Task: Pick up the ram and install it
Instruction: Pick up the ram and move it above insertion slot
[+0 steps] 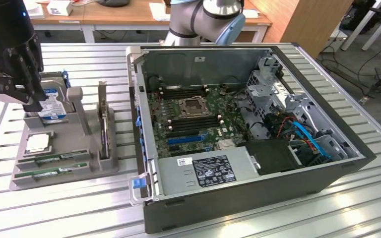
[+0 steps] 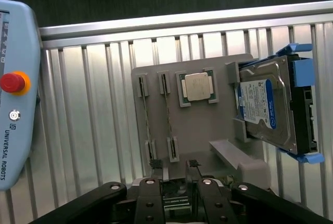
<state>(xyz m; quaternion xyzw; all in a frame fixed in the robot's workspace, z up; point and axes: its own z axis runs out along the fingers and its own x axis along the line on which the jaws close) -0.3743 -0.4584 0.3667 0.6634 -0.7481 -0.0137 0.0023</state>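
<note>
Here we see the hand (image 1: 25, 96) at the upper left of the exterior view. It is black and jointed, and its fingers stand apart with nothing between them. In the wrist view the hand (image 2: 174, 174) shows two dark, bolted fingers (image 2: 151, 193) with a gap between them.

The ram (image 1: 61, 157) lies at the lower left of the exterior view. It is a thin green strip with dark chips, seated in a slot of a matte grey moulded tray (image 1: 65, 181). A second ram stick (image 1: 51, 172) lies just beside it in the parallel slot. From the wrist camera the ram (image 2: 168, 120) and the second ram stick (image 2: 146, 122) appear edge-on as narrow lines held between small grey clips.

On the same tray (image 2: 208, 130) rest a square metallic processor (image 2: 196, 86) and a silver hard drive (image 2: 265, 104) with a blue label.

The tray sits on a ribbed aluminium desk (image 1: 78, 64). Beside it, towards the exterior view's right, stands an open dark computer case (image 1: 243, 198) with its green motherboard (image 1: 190, 116) exposed.
</note>
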